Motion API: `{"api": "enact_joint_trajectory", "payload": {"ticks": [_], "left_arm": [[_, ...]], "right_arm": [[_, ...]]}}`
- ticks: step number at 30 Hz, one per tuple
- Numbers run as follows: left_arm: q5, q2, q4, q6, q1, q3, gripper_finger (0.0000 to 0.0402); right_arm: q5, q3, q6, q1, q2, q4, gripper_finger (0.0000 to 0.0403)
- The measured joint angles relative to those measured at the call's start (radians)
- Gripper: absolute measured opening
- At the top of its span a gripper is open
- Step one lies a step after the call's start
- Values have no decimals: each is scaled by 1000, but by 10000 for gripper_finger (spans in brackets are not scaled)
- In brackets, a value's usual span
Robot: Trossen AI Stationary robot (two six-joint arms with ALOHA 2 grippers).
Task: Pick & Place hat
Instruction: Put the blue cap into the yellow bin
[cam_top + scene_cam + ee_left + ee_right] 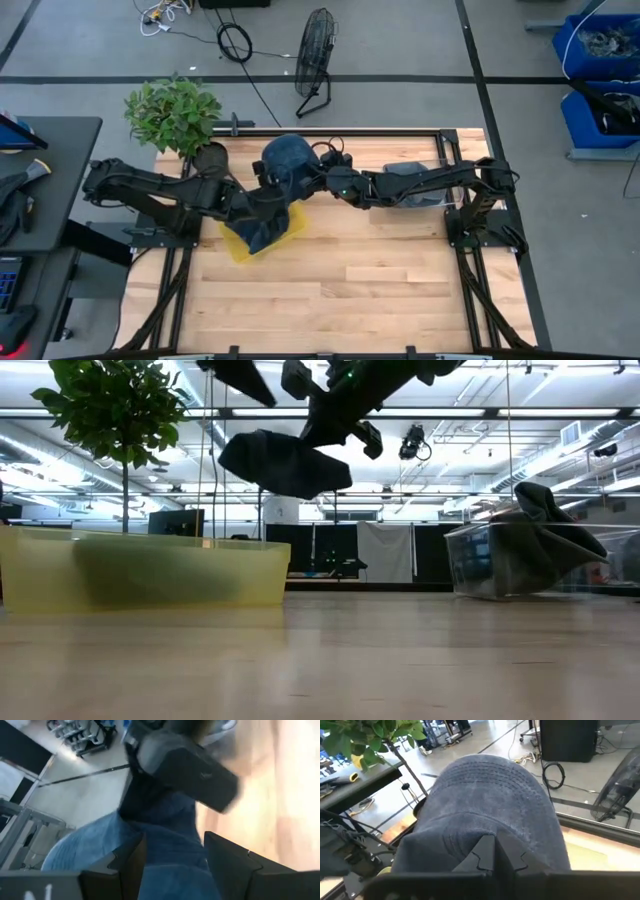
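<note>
Denim is filling most of both wrist views, because a blue hat [287, 160] is hanging in the air between the two arms, above the back-left part of the wooden surface [340, 290]. The right claw [495, 852] is pinching the hat at its edge, fingers pressed together on the fabric, and the brim is extending away from that camera. In the low view the hat [283, 462] is showing only as a dark, drooping shape well clear of the boards, with the arms above it cut off by the picture's edge.

The left claw [172, 855] is reaching in from the other side with its fingers spread; blue cloth is lying between them, but whether they are touching it cannot be told. In the high view the left claw is hidden under its own arm and the fabric.

A yellow bin [262, 238] is sitting just below the hat, mostly covered by the left arm and by more blue cloth. A clear bin [500, 560] is standing near the right side, holding dark folded fabric whose form is hard to make out. A potted plant [175, 115] is standing at the back-left corner.
</note>
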Motion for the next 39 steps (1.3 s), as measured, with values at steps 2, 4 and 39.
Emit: {"api": "enact_joint_trajectory", "payload": {"ticks": [2,4,39], "left_arm": [[0,3,-13,5,25,0,205],[-5,3,-25,1,52,0,205],[54,3,-297,22,118,0,12]], "right_arm": [[-15,0,-27,1,0,18,4],[-42,0,-47,6,0,40,4],[-400,0,-180,31,0,-65,33]]}}
